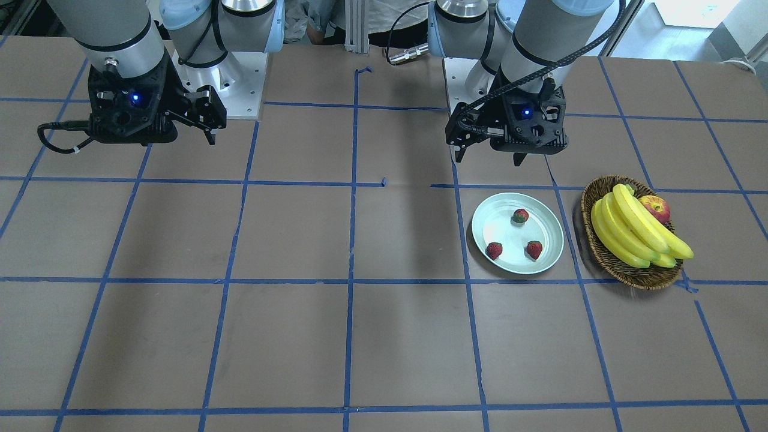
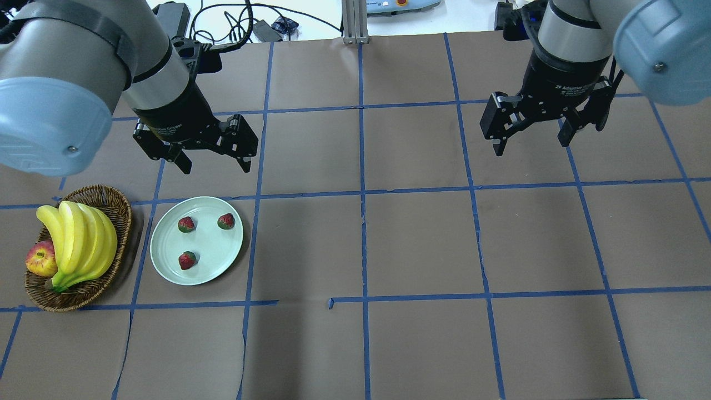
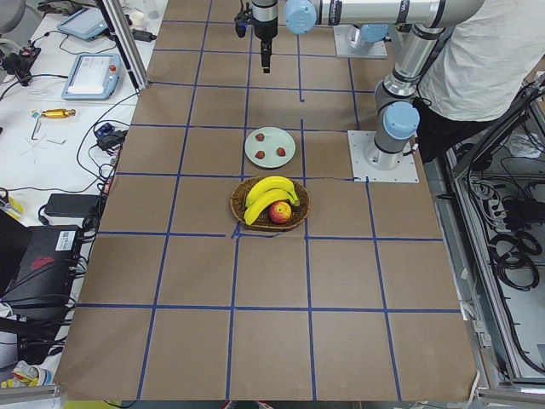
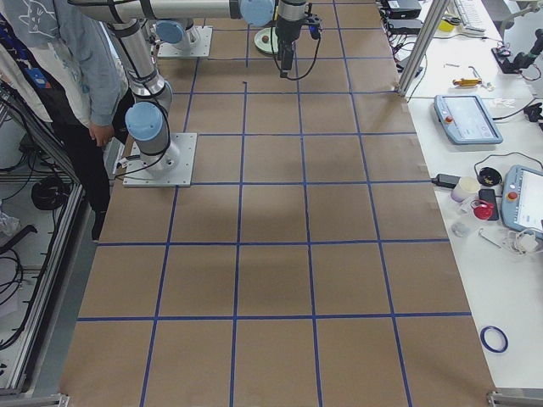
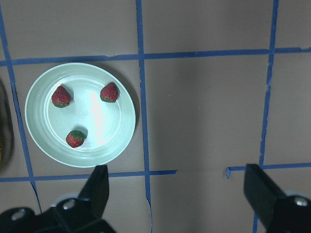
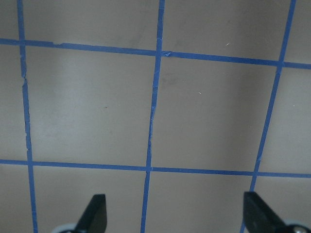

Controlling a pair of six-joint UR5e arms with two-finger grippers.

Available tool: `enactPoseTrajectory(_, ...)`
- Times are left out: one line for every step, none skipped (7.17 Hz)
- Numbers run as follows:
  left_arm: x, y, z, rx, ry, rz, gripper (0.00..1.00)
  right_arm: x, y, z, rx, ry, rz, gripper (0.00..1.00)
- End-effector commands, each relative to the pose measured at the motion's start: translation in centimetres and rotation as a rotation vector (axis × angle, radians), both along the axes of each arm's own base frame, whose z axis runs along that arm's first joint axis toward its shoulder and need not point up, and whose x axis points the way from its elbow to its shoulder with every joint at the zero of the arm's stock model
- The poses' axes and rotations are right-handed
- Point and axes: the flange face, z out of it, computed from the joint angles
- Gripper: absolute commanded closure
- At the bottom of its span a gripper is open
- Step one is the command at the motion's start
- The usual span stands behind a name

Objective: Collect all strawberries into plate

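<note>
1. Three strawberries [image 2: 186,224] [image 2: 226,221] [image 2: 187,260] lie apart inside the plate [image 2: 214,247], just beside the basket [image 2: 123,206] on the surface [image 2: 422,244].
2. Farther back, the left pincer [image 2: 216,166] hovers, fingers spread, empty.
3. The right pincer [image 2: 532,145], well apart from it, likewise gapes.

Small white print on the black body of the right claw [image 2: 531,144] reads "2F Adaptive", the rest illegible.

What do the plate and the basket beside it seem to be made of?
The plate looks like smooth, glossy plastic or glazed ceramic. It is pale mint, and a bright streak of light reflects from its surface in the left wrist view. I cannot tell which of the two it is. The basket looks like matte brown wicker, with woven strands showing along its rim.
</note>
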Motion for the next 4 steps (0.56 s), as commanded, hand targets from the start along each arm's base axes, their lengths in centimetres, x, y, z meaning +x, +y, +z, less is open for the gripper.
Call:
enactPoseTrajectory(0.54,0.06,-0.10,0.005,-0.055,-0.004,0.00,0.03,-0.05,-0.01,-0.004,0.000,-0.006,0.00)
enactPoseTrajectory(0.76,0.15,-0.12,0.001,-0.077,-0.002,0.00,0.03,-0.05,-0.01,-0.004,0.000,-0.006,0.00)
enactPoseTrajectory(0.55,0.16,-0.28,0.005,-0.064,0.002,0.00,0.05,-0.08,-0.27,-0.001,-0.001,-0.004,0.00)
enactPoseTrajectory(0.61,0.14,-0.28,0.005,-0.062,0.005,0.00,0.13,0.01,-0.86,0.011,-0.003,0.000,0.00)
